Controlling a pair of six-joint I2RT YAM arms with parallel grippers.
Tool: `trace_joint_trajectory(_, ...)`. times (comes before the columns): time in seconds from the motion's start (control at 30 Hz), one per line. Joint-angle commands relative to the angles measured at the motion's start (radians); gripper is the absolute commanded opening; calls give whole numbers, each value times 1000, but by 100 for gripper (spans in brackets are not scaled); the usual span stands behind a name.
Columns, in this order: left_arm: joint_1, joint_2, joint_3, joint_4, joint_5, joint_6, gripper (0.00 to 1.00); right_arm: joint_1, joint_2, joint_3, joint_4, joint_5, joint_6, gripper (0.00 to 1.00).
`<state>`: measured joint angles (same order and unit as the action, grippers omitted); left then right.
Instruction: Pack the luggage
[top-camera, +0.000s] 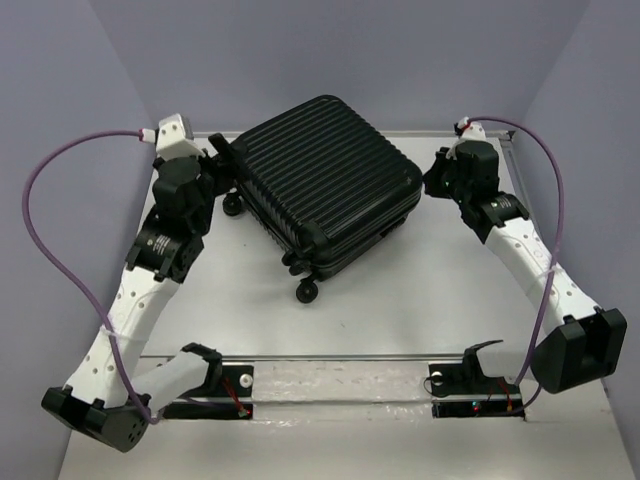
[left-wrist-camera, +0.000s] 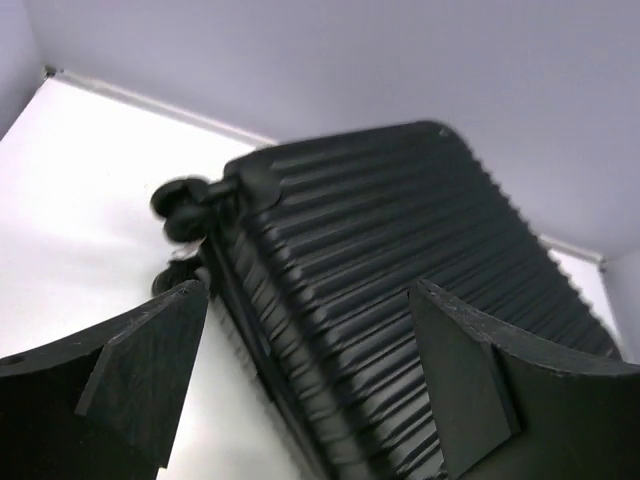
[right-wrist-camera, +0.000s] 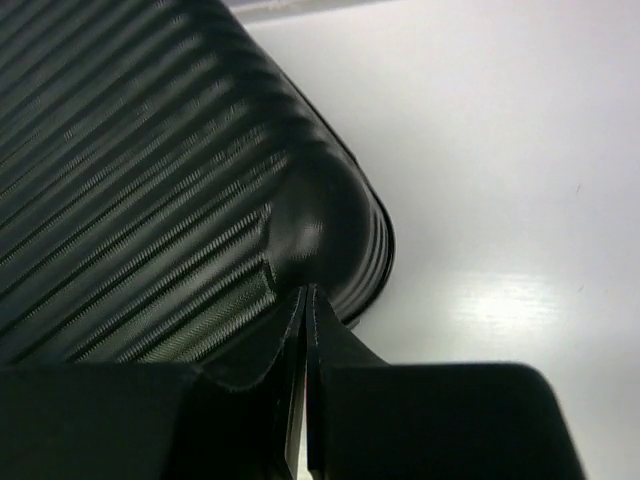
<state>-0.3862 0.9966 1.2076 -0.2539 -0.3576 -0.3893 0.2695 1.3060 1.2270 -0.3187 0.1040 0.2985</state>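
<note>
The luggage (top-camera: 325, 185) is a black ribbed hard-shell suitcase lying closed and flat on the white table, turned at an angle, with its wheels (top-camera: 306, 292) toward the front left. My left gripper (top-camera: 220, 158) is at its left corner by a wheel (left-wrist-camera: 180, 205). It stands open (left-wrist-camera: 310, 290), and the ribbed shell (left-wrist-camera: 400, 270) and its side edge show between the wide-apart fingers. My right gripper (top-camera: 437, 175) is at the luggage's right corner. It is shut (right-wrist-camera: 307, 292) with nothing between the fingers, and its tips are right at the rounded corner (right-wrist-camera: 330, 230).
A metal rail (top-camera: 350, 385) with the two arm mounts runs along the table's near edge. Purple cables (top-camera: 40, 230) loop beside each arm. The back wall stands just behind the luggage. White table surface (top-camera: 420, 290) lies between the luggage and the rail.
</note>
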Motion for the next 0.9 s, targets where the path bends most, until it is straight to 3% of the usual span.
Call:
trace_joint_trajectory(0.0,72,242,219,106,89,17,93,4,-119,-125,13,-122,36,7)
trace_joint_trajectory(0.13,167,620,479,61,178,30,93,4,-174,-279,72,-200,89,7)
trace_joint_trajectory(0.2,211,779,747,-75,175,70,93,13,-162,-325,79,-231,90,7)
trace_joint_trajectory(0.23,227,932,848,-129,178,75,93,23,-153,-331,81,-231,90,7)
trace_joint_trajectory(0.27,257,1005,1050,-183,189,73,93,23,-145,-339,87,-230,93,7)
trace_joint_trajectory(0.37,290,1187,1234,-234,281,61,93,23,-110,-362,118,-251,100,7)
trace_joint_trajectory(0.47,337,1237,1193,-115,379,14,93,33,-79,-376,165,-277,116,7)
trace_joint_trajectory(0.6,357,1382,1303,-102,430,18,93,42,-25,-371,210,-306,129,7)
trace_joint_trajectory(0.87,351,1476,1203,-33,629,0,91,54,116,-282,237,-273,126,7)
